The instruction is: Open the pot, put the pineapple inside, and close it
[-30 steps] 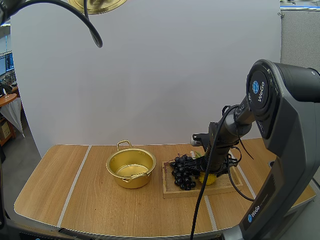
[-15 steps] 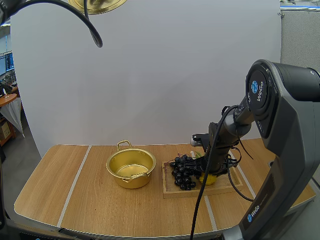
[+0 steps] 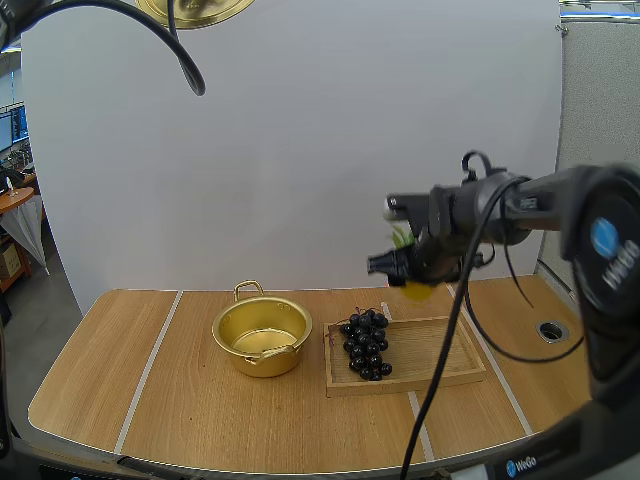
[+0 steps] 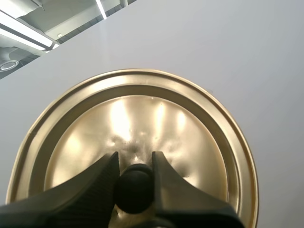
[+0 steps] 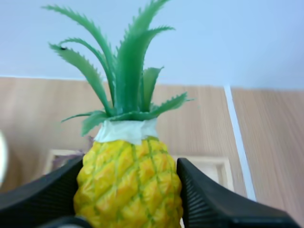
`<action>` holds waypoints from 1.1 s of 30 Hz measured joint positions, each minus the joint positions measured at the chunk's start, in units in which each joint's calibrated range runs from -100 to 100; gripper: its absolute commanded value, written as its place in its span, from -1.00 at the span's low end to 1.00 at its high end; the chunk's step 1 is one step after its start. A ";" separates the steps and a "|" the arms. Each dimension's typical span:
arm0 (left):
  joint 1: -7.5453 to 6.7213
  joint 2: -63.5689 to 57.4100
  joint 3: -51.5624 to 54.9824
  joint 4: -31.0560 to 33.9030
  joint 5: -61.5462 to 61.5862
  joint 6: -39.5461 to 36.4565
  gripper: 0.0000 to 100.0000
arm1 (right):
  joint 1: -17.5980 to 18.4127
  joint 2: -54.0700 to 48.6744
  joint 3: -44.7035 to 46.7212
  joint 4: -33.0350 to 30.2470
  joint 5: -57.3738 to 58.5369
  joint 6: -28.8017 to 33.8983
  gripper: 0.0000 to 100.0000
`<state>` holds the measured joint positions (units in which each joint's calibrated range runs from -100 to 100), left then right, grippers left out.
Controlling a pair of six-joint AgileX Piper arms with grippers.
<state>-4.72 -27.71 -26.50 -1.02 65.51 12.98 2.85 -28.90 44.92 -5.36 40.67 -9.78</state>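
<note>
While the uncovered pot sits beside the tray of grapes, my right gripper holds the pineapple aloft over that tray. Left wrist: my left gripper pinches the lid by its knob. Right wrist: my fingers clamp the pineapple's sides.

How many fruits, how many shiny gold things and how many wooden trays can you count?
Fruits: 2, the pineapple and the bunch of grapes
Gold things: 2, the pot and its lid
Wooden trays: 1, the tray
Total: 5
</note>
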 measured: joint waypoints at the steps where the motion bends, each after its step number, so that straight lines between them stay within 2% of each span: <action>1: 0.00 0.00 0.00 0.00 0.00 0.00 -1.00 | 1.02 -0.80 -0.72 0.00 0.37 -0.78 -1.00; 9: 0.00 0.00 0.00 0.00 0.00 0.00 -1.00 | 8.84 -2.11 -2.05 0.04 0.59 -2.44 -1.00; 13: 0.00 0.00 0.00 0.00 0.00 0.00 -1.00 | 13.98 -0.81 -2.05 0.14 -1.58 -2.53 -1.00; 16: 0.00 0.00 0.00 0.00 0.00 0.00 -1.00 | 15.95 1.01 -2.05 0.14 -4.58 -2.53 -1.00; 33: 0.00 0.00 0.00 0.00 0.00 0.00 -1.00 | 17.37 17.24 -2.52 0.50 -15.25 -2.53 -1.00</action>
<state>-4.72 -27.71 -26.50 -1.02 65.51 12.98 20.22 -11.66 42.41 -4.86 25.42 -12.31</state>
